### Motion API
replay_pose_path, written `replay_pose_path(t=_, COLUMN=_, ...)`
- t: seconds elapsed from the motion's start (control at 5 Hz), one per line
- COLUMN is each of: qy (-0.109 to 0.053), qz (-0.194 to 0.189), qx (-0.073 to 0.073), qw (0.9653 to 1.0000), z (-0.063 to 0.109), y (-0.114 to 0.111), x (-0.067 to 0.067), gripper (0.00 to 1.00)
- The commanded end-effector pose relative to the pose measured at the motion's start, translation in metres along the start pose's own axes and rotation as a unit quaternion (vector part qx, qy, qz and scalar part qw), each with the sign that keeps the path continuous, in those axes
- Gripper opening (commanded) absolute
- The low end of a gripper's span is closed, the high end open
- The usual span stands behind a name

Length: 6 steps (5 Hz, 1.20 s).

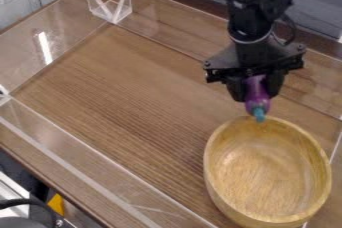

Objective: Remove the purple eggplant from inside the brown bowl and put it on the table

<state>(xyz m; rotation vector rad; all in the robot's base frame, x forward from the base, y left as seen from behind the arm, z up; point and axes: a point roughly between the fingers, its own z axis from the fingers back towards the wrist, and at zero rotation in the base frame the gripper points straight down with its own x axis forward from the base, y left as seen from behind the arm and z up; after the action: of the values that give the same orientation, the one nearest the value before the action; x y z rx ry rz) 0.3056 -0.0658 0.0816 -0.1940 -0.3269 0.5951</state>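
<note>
The purple eggplant (258,97) hangs nearly upright with its teal tip (259,115) pointing down. My gripper (258,90) is shut on its upper part, fingers on either side. It hovers just over the far rim of the brown bowl (214,150), which sits at the front right of the table (134,87). Inside, the bowl holds nothing.
Low clear acrylic walls (47,34) run along the table's left and front sides. A small clear angled stand (110,2) is at the far left corner. Bare wood stretches left of the bowl.
</note>
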Motion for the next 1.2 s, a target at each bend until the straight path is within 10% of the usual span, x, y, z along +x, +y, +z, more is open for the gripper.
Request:
replay_pose_path(t=0.0, qy=-0.042, qz=0.009, qx=-0.021, qw=0.9989, z=0.003, y=-0.009, x=0.021, gripper=0.0)
replay_pose_path(t=0.2, qy=-0.054, qz=0.011, qx=-0.02, qw=0.9983, z=-0.002, y=-0.008, x=0.026, gripper=0.0)
replay_pose_path(t=0.4, qy=-0.059, qz=0.01, qx=-0.014, qw=0.9981, z=-0.004, y=-0.006, x=0.027, gripper=1.0)
replay_pose_path(t=1.0, qy=-0.067, qz=0.03, qx=0.006, qw=0.9973, z=-0.02, y=-0.004, x=0.042, gripper=1.0)
